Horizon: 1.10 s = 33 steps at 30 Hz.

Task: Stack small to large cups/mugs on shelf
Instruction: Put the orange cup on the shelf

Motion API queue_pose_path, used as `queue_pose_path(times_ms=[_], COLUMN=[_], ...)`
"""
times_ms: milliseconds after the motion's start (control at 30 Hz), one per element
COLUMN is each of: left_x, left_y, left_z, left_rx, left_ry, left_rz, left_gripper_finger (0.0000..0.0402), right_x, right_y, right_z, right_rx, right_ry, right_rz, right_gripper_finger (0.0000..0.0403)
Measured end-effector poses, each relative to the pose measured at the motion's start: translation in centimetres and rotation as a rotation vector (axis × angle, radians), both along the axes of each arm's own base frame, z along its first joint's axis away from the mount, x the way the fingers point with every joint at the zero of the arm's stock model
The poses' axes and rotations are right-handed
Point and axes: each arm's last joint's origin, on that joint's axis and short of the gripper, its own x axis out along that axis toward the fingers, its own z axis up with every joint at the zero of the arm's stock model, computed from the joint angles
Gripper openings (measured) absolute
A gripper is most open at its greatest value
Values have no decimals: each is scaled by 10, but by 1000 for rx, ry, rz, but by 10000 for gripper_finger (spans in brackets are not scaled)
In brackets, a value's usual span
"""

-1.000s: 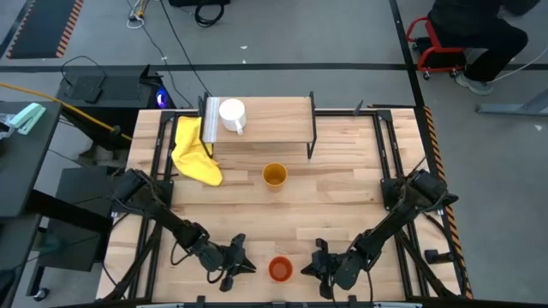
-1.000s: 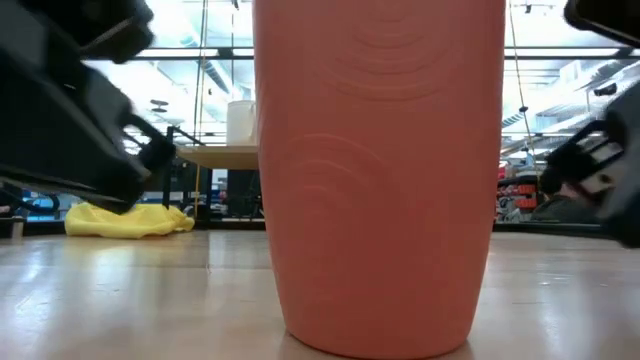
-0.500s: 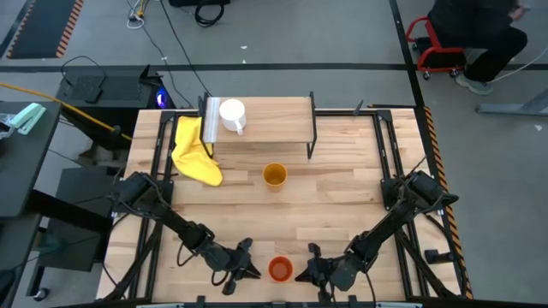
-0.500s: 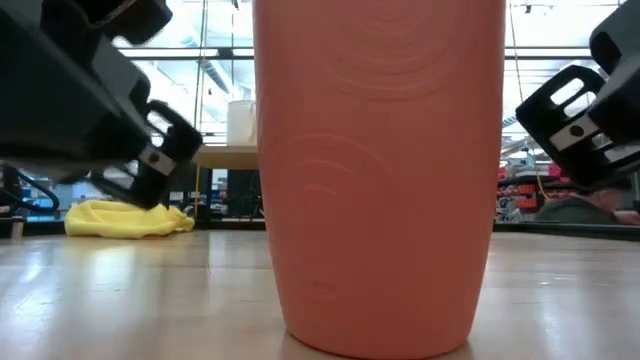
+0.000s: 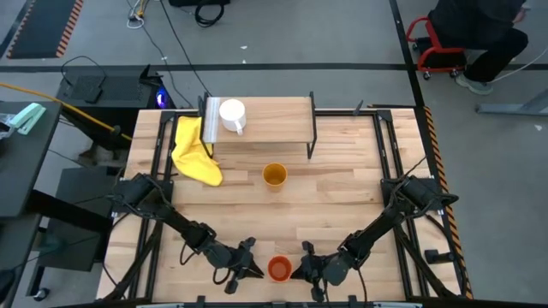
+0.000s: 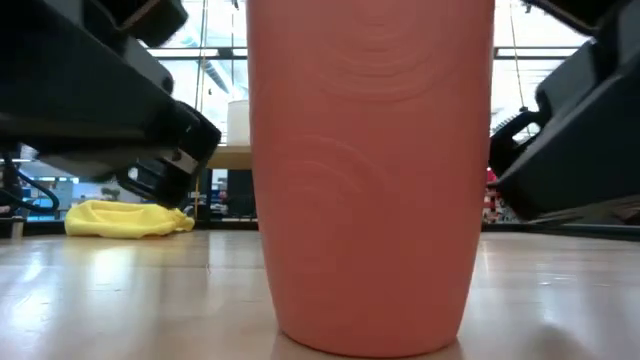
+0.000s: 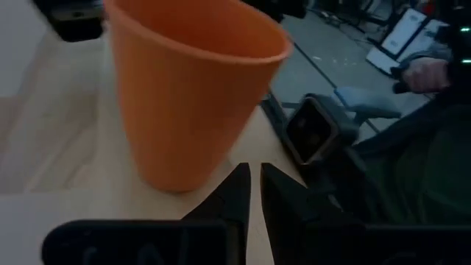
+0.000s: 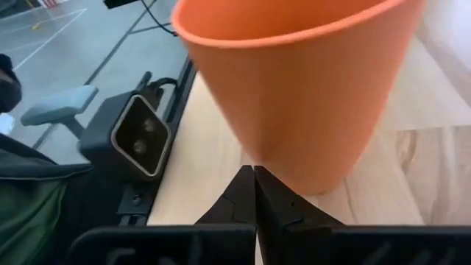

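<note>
Orange-red cup (image 5: 279, 269) upright at counter's (image 5: 342, 197) near edge, well apart from shelf (image 5: 265, 120). Left claw (image 5: 250, 267) and right claw (image 5: 305, 270) flank it, both pinched shut, apparently empty. Risk: closed fingers nudge cup, tipping it off the edge.

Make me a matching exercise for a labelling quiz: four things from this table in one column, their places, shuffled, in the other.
Things:
1. white mug
2. orange-red cup
3. yellow-orange cup
4. yellow cloth

Places:
A. near edge of the table, between the left hand and right hand
B. draped beside the shelf's left end
C. on the shelf
D. on the table just in front of the shelf

Pairs: 1-C, 2-A, 3-D, 4-B
</note>
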Motion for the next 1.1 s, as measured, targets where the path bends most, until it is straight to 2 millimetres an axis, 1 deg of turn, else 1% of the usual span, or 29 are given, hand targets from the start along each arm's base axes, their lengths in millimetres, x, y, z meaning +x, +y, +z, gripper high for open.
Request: queue_pose_path(times_ms=[67,200,300,667,1100], left_x=[2,5,6,11,20], left_y=[3,6,5,0,16], left_z=[-3,-1,2,8,3], left_rx=[1,-7,-16,-5,12], left_ry=[7,-7,-39,-70,-15], left_rz=[3,14,-6,-42,21], left_gripper_finger=[39,43,45,42,36], right_x=[0,1,4,14,20], right_y=[1,1,-1,-13,-20], right_z=[1,3,4,5,5], right_rx=[2,-7,-9,-24,-48], right_ry=[-5,-33,-43,-48,-52], right_rz=[5,16,19,18,12], right_gripper_finger=[0,0,0,0,0])
